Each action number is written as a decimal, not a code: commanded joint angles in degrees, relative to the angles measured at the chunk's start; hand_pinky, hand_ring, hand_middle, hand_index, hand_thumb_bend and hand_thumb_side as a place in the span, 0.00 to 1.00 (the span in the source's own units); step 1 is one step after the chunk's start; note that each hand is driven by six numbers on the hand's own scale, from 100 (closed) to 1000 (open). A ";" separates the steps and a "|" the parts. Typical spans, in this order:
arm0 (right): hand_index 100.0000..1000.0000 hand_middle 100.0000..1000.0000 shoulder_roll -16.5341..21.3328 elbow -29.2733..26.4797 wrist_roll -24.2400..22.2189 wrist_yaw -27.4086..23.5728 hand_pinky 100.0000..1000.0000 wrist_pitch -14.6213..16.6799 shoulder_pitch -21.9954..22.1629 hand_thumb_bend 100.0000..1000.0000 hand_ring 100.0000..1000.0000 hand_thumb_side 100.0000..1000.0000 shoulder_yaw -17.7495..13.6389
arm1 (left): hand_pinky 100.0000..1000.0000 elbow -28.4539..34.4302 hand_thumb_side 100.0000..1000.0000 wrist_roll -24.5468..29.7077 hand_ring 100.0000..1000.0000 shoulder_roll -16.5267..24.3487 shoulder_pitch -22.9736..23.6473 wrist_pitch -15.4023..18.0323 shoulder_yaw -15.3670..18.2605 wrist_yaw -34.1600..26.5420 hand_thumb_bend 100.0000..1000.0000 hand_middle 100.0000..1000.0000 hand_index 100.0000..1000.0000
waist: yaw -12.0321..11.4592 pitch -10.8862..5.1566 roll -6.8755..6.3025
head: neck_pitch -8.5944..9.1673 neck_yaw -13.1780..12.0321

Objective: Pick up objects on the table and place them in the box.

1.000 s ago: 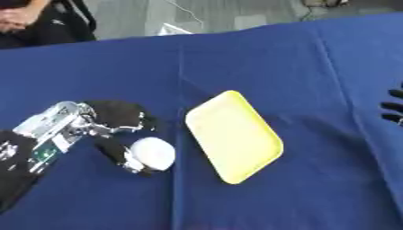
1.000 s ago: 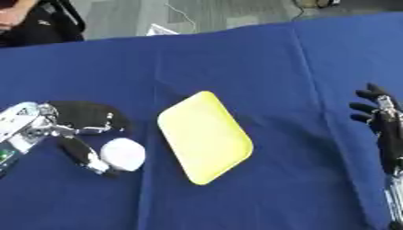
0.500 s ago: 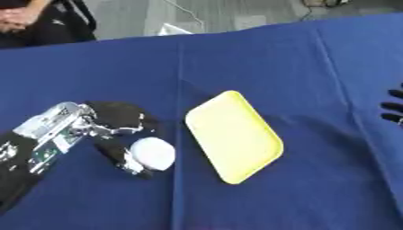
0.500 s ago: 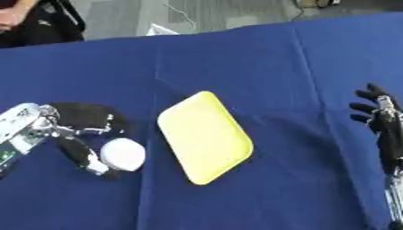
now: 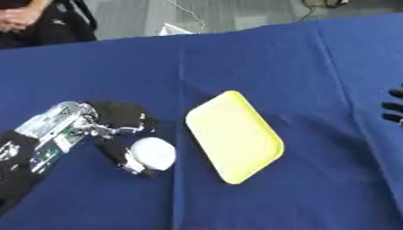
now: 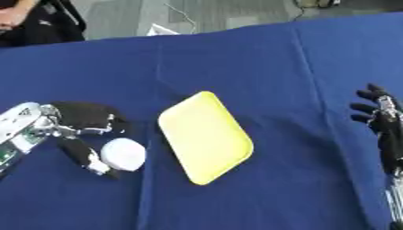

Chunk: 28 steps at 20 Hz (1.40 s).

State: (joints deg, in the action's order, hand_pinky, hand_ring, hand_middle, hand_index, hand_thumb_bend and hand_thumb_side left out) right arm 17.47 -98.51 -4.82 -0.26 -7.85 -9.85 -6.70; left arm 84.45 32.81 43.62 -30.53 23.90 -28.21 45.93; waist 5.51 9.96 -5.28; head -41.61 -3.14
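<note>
Where the left eye view takes in the blue-clothed tabletop [image 5: 236, 58], one white round object [image 5: 153, 153] lies at the left, just beside one yellow tray [image 5: 234, 135] that rests flat near the middle. The left hand [image 5: 118, 130] sits against the white object, its fingers [image 5: 114, 155] spread open. In the right eye view, the right hand [image 6: 382, 123] rests at the right edge, well apart from the tray, fingers straight and holding nothing. No box shows in either view.
</note>
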 commanded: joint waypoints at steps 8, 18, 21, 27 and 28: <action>0.95 0.83 0.69 -1.08 -0.28 0.08 0.75 0.01 -0.36 0.00 0.77 0.96 0.07 | 0.95 -0.88 1.00 -0.27 0.91 0.33 0.02 0.32 -0.20 0.95 0.71 0.82 0.93 | 0.13 -0.56 0.24 | 0.13 -0.38; 0.95 0.83 0.72 -1.10 -0.23 0.11 0.75 0.02 -0.36 0.00 0.77 0.96 -0.03 | 0.90 -0.93 0.85 -0.88 0.75 0.03 0.14 0.02 -0.39 1.53 0.63 0.70 0.87 | 0.17 -0.50 0.23 | 0.08 -0.40; 0.95 0.83 0.73 -1.10 -0.23 0.11 0.75 0.02 -0.36 0.00 0.77 0.96 -0.03 | 0.90 -0.90 0.82 -0.88 0.75 -0.02 0.15 -0.09 -0.42 1.67 0.60 0.68 0.86 | 0.16 -0.49 0.23 | 0.09 -0.41; 0.95 0.83 0.75 -1.09 -0.22 0.11 0.75 0.02 -0.34 0.00 0.77 0.96 -0.05 | 0.90 -0.81 0.80 -1.29 0.75 -0.10 0.21 -0.38 -0.42 1.86 0.58 0.68 0.85 | 0.12 -0.46 0.26 | 0.11 -0.42; 0.95 0.83 0.76 -1.09 -0.22 0.11 0.75 0.02 -0.34 0.00 0.77 0.96 -0.04 | 0.90 -0.79 0.80 -1.42 0.75 -0.11 0.22 -0.44 -0.40 1.88 0.57 0.68 0.85 | 0.11 -0.47 0.27 | 0.12 -0.41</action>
State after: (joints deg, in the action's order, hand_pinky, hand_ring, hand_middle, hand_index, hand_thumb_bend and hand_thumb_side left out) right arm 17.46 -98.51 -4.84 -0.27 -7.85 -9.86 -6.60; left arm 84.17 31.32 42.77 -30.54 23.57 -28.21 47.26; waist 5.57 9.96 -5.28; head -41.61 -3.14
